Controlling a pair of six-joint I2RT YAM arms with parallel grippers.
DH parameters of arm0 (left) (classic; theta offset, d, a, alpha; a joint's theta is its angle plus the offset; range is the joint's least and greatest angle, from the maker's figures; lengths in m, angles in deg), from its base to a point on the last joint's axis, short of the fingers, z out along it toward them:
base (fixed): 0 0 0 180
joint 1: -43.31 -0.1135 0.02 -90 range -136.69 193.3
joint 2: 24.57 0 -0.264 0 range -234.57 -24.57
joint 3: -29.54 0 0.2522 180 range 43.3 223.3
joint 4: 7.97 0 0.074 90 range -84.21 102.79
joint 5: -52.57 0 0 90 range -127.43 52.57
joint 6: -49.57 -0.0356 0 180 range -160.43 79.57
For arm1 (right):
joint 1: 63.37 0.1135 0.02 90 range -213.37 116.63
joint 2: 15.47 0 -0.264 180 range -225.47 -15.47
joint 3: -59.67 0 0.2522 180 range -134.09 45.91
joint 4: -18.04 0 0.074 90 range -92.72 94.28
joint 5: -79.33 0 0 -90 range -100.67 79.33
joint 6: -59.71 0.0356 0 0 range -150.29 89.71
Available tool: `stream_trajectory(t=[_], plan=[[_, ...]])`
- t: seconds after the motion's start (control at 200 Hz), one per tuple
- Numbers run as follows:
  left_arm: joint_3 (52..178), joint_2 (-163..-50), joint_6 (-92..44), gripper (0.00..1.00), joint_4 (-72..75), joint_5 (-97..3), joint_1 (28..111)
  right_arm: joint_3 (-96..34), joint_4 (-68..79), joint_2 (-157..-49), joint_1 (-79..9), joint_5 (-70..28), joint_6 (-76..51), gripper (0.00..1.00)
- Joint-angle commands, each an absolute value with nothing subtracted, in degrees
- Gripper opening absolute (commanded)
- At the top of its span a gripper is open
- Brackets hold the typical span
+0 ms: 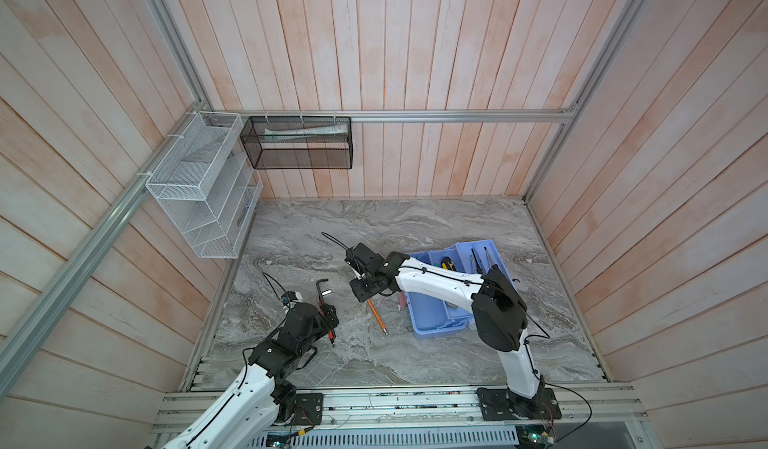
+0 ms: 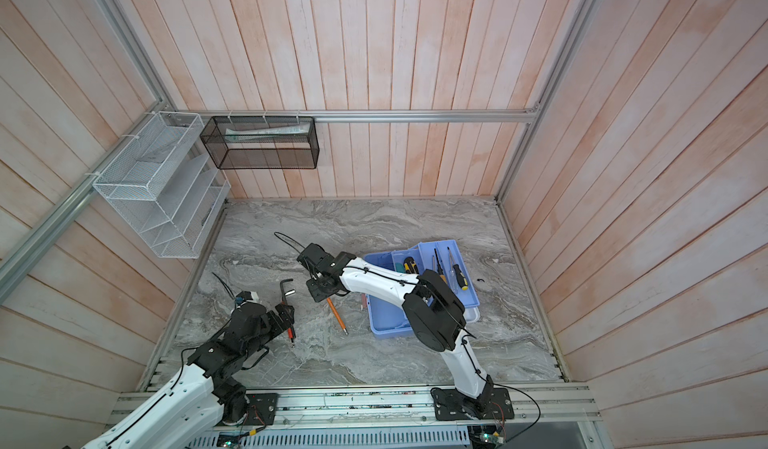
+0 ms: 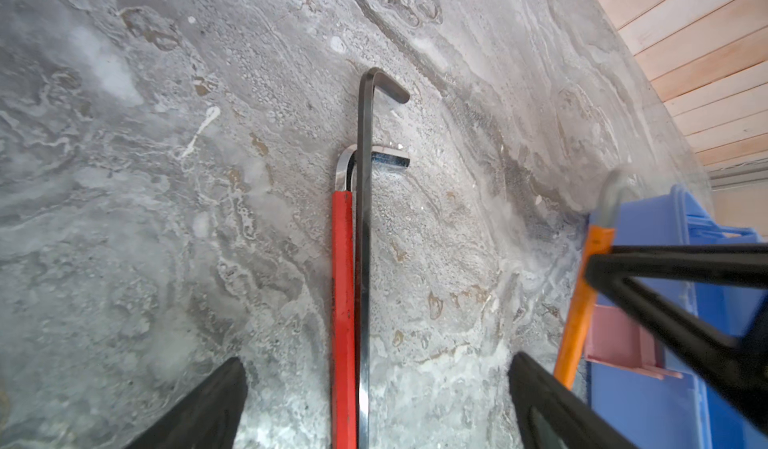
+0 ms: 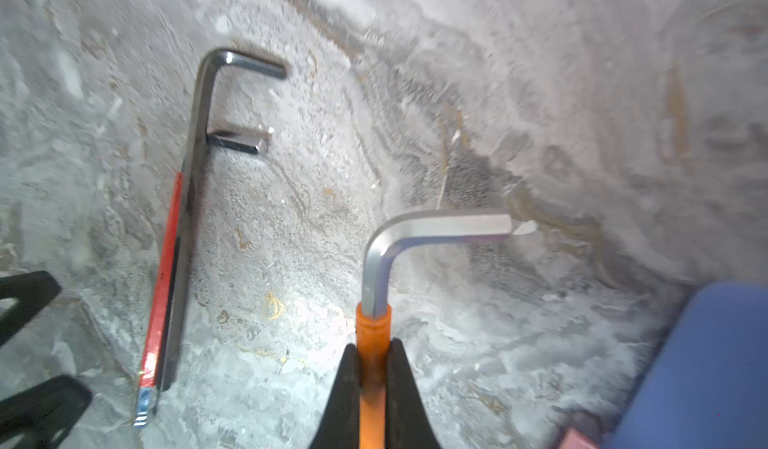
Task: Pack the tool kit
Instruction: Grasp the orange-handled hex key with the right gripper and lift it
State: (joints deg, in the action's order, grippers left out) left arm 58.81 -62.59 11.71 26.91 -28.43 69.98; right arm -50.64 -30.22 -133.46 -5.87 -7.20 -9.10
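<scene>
Looking down in both top views, I count two arms, one blue toolbox base (image 1: 432, 322) with one blue tray (image 1: 486, 251) sitting skewed on top of it, and three hex keys on the marble table (image 1: 415, 226), all to the left of that base. The orange-sleeved hex key (image 1: 377, 316) lies just beside the base, with the right gripper (image 1: 368, 297) on its upper end. The red-sleeved hex key (image 1: 331, 336) and the plain dark hex key (image 1: 319, 291) lie well apart from the base, under the left gripper (image 1: 329, 318). In a top view I make out two yellow-and-black screwdrivers (image 2: 459, 278) in the tray.

From the left wrist, the left gripper (image 3: 378, 361) stands spread wide, holding nothing. Its two fingers straddle the red and dark keys, which lie side by side and touching.

From the right wrist, the right gripper (image 4: 374, 345) is clamped tight on the orange sleeve. The key's bare bent end sticks out ahead, and the base is a blue blur alongside. I cannot tell whether this key is off the table.
</scene>
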Motion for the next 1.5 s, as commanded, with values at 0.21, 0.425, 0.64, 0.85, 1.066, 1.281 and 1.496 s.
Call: stream_trajectory(t=[0.21,0.425,0.64,0.85,1.066,1.281,1.496], plan=[[56.73,-66.94,10.06,1.00,19.16,-30.31,69.85,-45.20,-27.87,-123.20,-9.58,-3.81,-9.47,0.00],[57.22,-69.75,9.41,1.00,16.97,-30.79,69.85,-37.36,-20.77,-118.28,-11.16,-4.42,-9.16,0.00],[57.26,-67.48,9.67,1.00,19.43,-30.35,69.85,-38.81,-19.96,-125.63,-10.75,-9.86,-8.80,0.00],[57.53,-64.11,9.94,1.00,22.16,-29.66,69.83,-42.08,-22.02,-130.22,-9.85,-10.71,-11.40,0.00],[57.67,-63.32,9.85,1.00,23.36,-28.70,69.85,-44.28,-23.87,-132.78,-9.39,-15.50,-18.40,0.31],[57.71,-60.99,10.61,1.00,25.75,-26.92,69.85,-46.88,-24.38,-136.88,-6.33,-17.96,-23.46,0.39],[57.73,-59.23,10.64,1.00,27.19,-26.60,69.89,-51.22,-27.05,-141.77,-5.22,-11.83,-25.75,0.40]])
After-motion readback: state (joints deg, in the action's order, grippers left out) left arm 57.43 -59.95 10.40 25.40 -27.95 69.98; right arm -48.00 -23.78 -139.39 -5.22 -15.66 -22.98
